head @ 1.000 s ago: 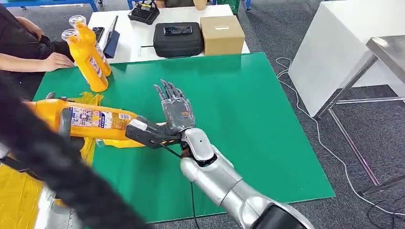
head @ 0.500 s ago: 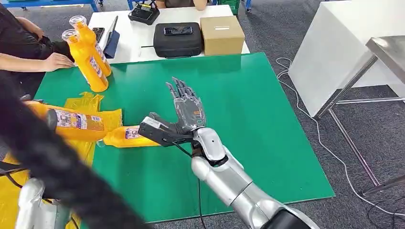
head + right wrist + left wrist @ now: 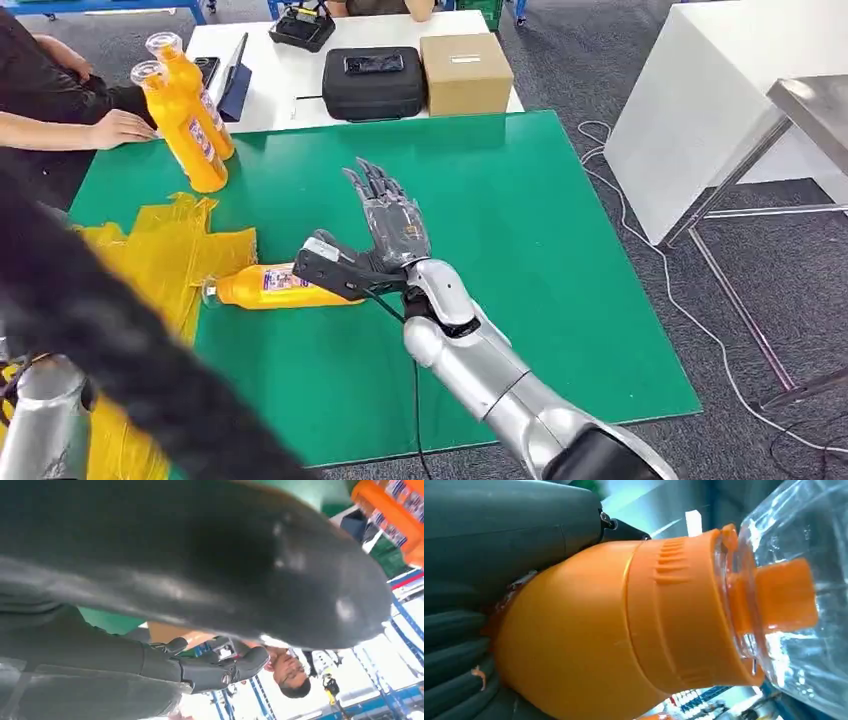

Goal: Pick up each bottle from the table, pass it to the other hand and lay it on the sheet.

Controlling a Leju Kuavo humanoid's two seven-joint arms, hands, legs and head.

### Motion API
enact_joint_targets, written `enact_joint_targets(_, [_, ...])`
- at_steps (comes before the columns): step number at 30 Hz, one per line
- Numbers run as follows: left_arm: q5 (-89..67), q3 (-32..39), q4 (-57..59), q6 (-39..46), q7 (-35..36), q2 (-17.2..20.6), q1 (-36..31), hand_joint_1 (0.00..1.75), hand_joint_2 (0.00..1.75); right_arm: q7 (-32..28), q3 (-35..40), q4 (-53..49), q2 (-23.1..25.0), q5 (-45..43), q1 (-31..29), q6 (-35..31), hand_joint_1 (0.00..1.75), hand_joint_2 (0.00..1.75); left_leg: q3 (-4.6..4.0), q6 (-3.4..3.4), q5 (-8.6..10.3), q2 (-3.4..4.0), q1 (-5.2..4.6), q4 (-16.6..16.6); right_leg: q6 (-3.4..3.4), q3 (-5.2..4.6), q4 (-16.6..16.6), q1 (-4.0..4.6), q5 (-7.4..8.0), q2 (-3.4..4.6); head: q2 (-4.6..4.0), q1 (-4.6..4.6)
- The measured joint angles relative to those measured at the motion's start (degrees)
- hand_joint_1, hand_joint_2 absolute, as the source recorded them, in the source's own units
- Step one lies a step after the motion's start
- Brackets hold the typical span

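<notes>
One orange bottle [image 3: 280,287] lies on its side on the green mat [image 3: 520,250] that covers the desk, just off the edge of the crumpled yellow sheet [image 3: 170,260], its cap end towards the sheet. The right hand [image 3: 385,240] is above the bottle's far end, fingers [image 3: 375,190] stretched out straight and apart, thumb spread to the side; it holds nothing, and whether the thumb touches the bottle cannot be told from the head view.

In the left wrist view a second bottle [image 3: 589,645] is close against the left hand [image 3: 484,580], its orange shoulder and ribbed collar pressed between the thick grey thumb and the darker fingers [image 3: 454,660]; a clear cap covers its orange spout. The hand grips this bottle. In the head view the silver left forearm [image 3: 40,430] comes in low at the left edge, over the yellow sheet, partly behind a dark blurred band that crosses the picture.

Two more orange bottles [image 3: 185,115] stand upright side by side at the far left corner of the mat. A person's hand [image 3: 118,128] rests on the desk just beside them. Beyond the mat, on the white desk top, sit a black case [image 3: 372,85] and a cardboard box [image 3: 465,72], side by side.
</notes>
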Motion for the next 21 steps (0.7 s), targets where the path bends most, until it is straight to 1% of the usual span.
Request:
enact_joint_targets(4, [-10.92,0.65,4.22,0.22,-0.33,-0.11,-0.08,1.75,1.75,-0.81,0.31,0.75,-0.15,-1.23,-0.23,-0.07,0.00,0.00,0.00,0.00,0.00,0.13,-0.01,0.00,0.01,0.00,0.00,-0.01,0.01,0.10,0.00,0.00])
enact_joint_targets(11, [-31.21,2.23,12.87,0.31,0.48,-1.09,0.18,1.75,1.75,-0.96,1.36,1.38,-1.05,-3.37,-0.24,0.00,0.00,0.00,0.00,0.01,-0.01,0.09,-0.03,0.00,0.00,-0.02,-0.01,-0.01,0.00,0.07,0.02,0.00])
enact_joint_targets(15, [-33.60,2.19,16.86,0.33,0.94,-1.59,0.21,1.75,1.75,-0.94,1.77,1.38,-1.66,-3.74,-0.24,0.00,0.00,0.00,0.00,0.01,-0.01,0.10,-0.02,0.00,0.00,-0.02,-0.01,-0.01,0.00,0.08,0.00,0.00])
enact_joint_targets(21, [-33.82,2.19,19.24,0.37,1.00,-1.88,0.18,1.75,1.75,-0.94,2.05,1.38,-2.03,-3.85,-0.24,0.00,0.00,0.00,0.00,0.00,-0.01,0.10,-0.02,0.00,0.00,-0.02,-0.01,0.00,0.00,0.07,0.00,0.00])
